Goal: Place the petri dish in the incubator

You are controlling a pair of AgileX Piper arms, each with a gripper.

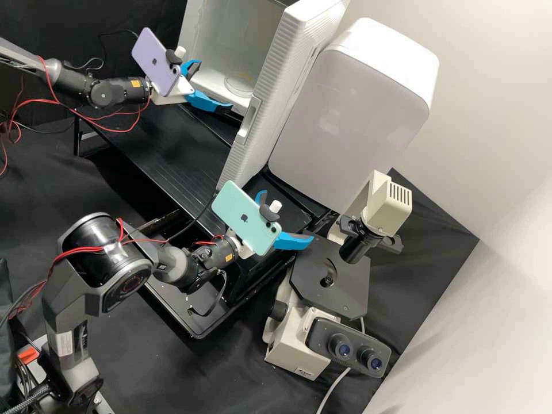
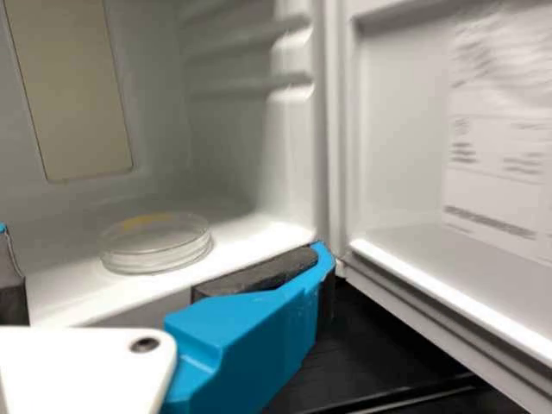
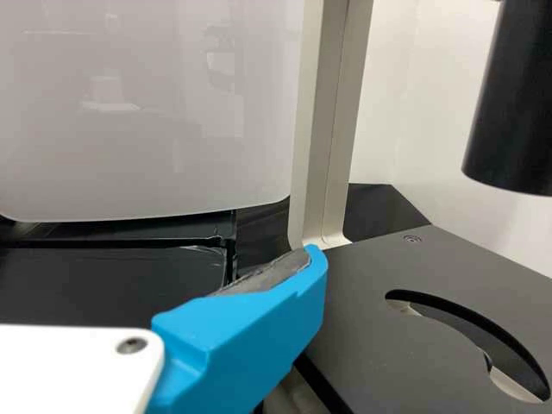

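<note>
Inside the open incubator (image 1: 214,34), the petri dish (image 2: 155,242) lay flat on the white chamber floor, set back from the front sill, with a faint yellow tinge showing through its clear wall. Nothing touched it. The left gripper (image 1: 214,84) hung just outside the sill with its fingers apart and empty. One blue finger (image 2: 259,332) lay close to the chamber's lower front edge, and the dish sat beyond it. The incubator door (image 1: 282,86) stood swung wide, between the two arms. The right gripper (image 1: 287,215) sat well away, low beside the microscope (image 1: 322,339), at the edge of its black stage (image 3: 414,302). Its fingers looked parted too, and it held nothing.

With the dish already on the floor, the placing looked as good as done, and the step in hand was most likely getting the left arm clear. That would go best as a straight pull back along the gripper's own line. The fingers should stay spread so neither pad swept the dish rim, and high enough that the lower finger did not catch the sill or the ridged black worktop (image 1: 172,155). Any sideways swing ought to wait until the gripper was past the door's edge, since a knock there could jolt the incubator and slide the light dish.
</note>
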